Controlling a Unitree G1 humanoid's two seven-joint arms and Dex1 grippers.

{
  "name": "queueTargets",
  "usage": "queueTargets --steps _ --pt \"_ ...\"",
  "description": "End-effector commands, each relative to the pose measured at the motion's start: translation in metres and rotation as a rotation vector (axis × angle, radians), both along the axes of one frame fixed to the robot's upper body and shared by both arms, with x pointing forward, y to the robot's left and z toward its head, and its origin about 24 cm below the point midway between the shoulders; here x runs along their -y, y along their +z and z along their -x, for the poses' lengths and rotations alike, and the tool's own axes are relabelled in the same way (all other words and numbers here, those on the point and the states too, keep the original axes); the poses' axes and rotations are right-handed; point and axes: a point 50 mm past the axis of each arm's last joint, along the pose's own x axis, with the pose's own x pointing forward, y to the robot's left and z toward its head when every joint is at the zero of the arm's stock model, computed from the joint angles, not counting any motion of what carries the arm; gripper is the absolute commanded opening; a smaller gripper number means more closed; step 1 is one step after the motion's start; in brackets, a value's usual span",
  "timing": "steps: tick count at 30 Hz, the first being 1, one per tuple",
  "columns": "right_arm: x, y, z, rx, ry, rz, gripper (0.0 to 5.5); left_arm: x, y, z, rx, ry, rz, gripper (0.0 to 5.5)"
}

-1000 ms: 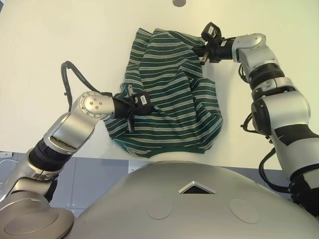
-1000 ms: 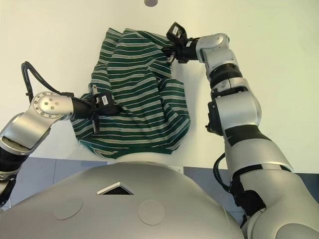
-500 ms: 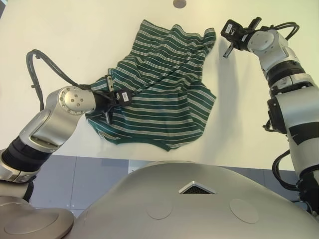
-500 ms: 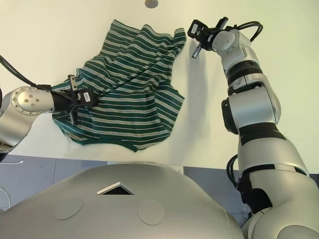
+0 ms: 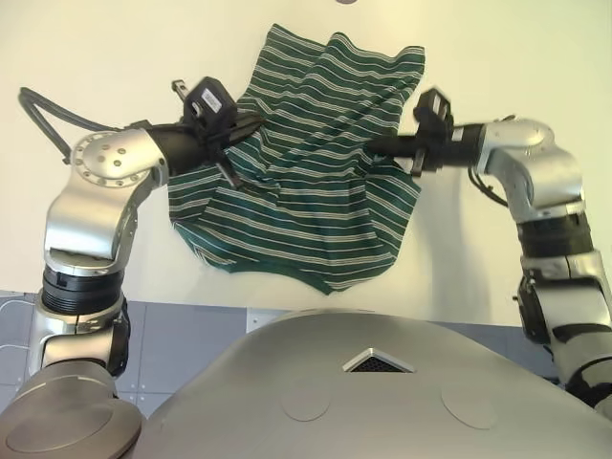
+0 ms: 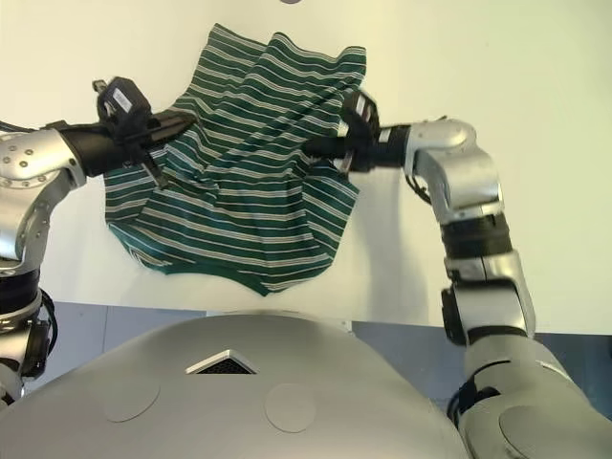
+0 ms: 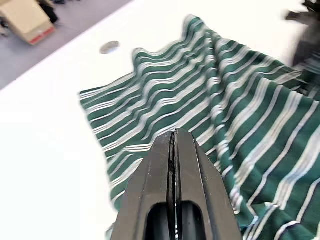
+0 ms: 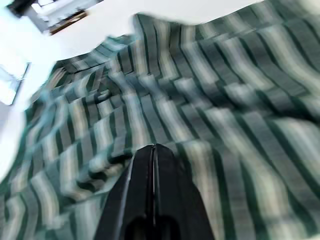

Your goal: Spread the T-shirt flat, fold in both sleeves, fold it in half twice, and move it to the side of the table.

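Note:
A green T-shirt (image 5: 316, 182) with white stripes lies crumpled on the white table (image 5: 497, 76), with its far hem spread and its middle bunched. My left gripper (image 5: 247, 126) is over the shirt's left side. Its fingers (image 7: 187, 150) are shut with no cloth held at their tip, and the left edge of the shirt lies on the table below. My right gripper (image 5: 375, 146) comes in level from the right. Its fingers (image 8: 162, 165) are shut and their tip lies against the shirt's right side, where creases gather.
A round grey grommet (image 7: 109, 47) sits in the table beyond the shirt. A cardboard box (image 7: 25, 20) stands on the floor past the far edge. Bare tabletop lies to the left and right of the shirt. The near edge (image 5: 143, 298) runs just below the shirt's lower hem.
My left gripper has lifted away from me, leaving the shirt on the table. My right gripper has swung back from the far right onto the shirt's right side.

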Motion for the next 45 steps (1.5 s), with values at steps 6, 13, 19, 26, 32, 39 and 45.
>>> queueTargets --steps 6,13,19,26,32,39,45 --pt "0.037 -0.009 0.065 0.027 0.166 0.498 0.01 -0.04 -0.007 -0.012 -0.087 0.071 -0.169 0.0" --pt "0.082 -0.008 0.08 -0.056 -0.027 0.495 0.01 -0.057 -0.02 -0.007 -0.21 0.164 -0.053 0.0" --pt "0.065 0.016 0.085 -0.062 -0.198 0.177 0.0 -0.079 -0.028 0.038 -0.489 0.203 0.143 0.89" --pt "0.074 0.054 0.058 0.0 -0.278 0.025 0.0 -0.095 -0.062 0.075 -0.643 0.33 0.156 1.43" --pt "0.072 0.061 0.042 0.017 -0.27 0.012 0.0 -0.095 -0.092 0.088 -0.698 0.355 0.147 1.43" --pt "0.077 0.058 0.039 0.015 -0.319 -0.004 0.0 -0.098 -0.072 0.082 -0.65 0.289 0.239 0.08" --pt "0.087 0.058 0.038 0.017 -0.367 0.028 0.0 -0.049 -0.007 0.06 -0.537 0.002 0.416 0.01"
